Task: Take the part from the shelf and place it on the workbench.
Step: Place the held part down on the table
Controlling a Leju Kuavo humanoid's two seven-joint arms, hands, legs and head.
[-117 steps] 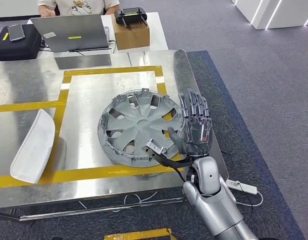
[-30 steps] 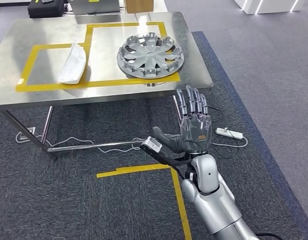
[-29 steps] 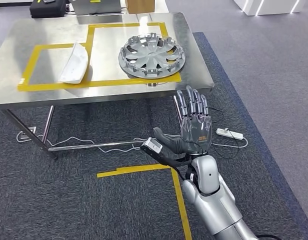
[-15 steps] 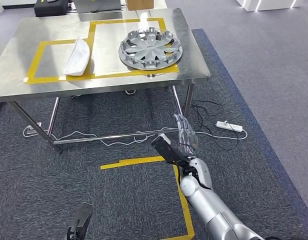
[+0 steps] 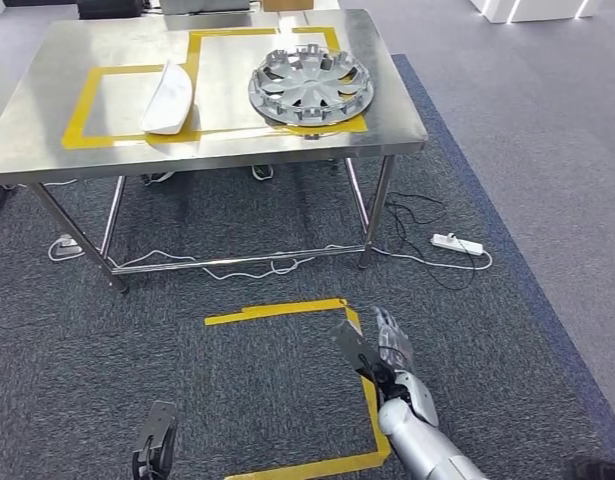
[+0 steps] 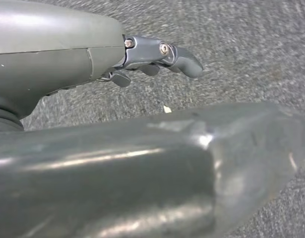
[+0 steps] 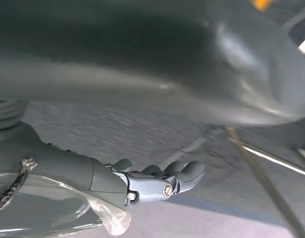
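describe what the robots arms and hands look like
The right arm is smooth silver with rounded segments, ending in a dark grey metallic right hand with a black cable at the wrist. The left hand is grey, with dark fingers and visible screw heads.

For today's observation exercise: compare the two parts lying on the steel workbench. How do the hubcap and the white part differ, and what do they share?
Colour: the hubcap is silver-grey; the white part is plain white.
Shape: the hubcap is round with spoke-like cut-outs; the white part is long, curved and solid.
Place: the hubcap lies toward the workbench's right end, overlapping the yellow tape; the white part lies further left, across another tape line.
Shared: both rest on the workbench, untouched by any robot hand.
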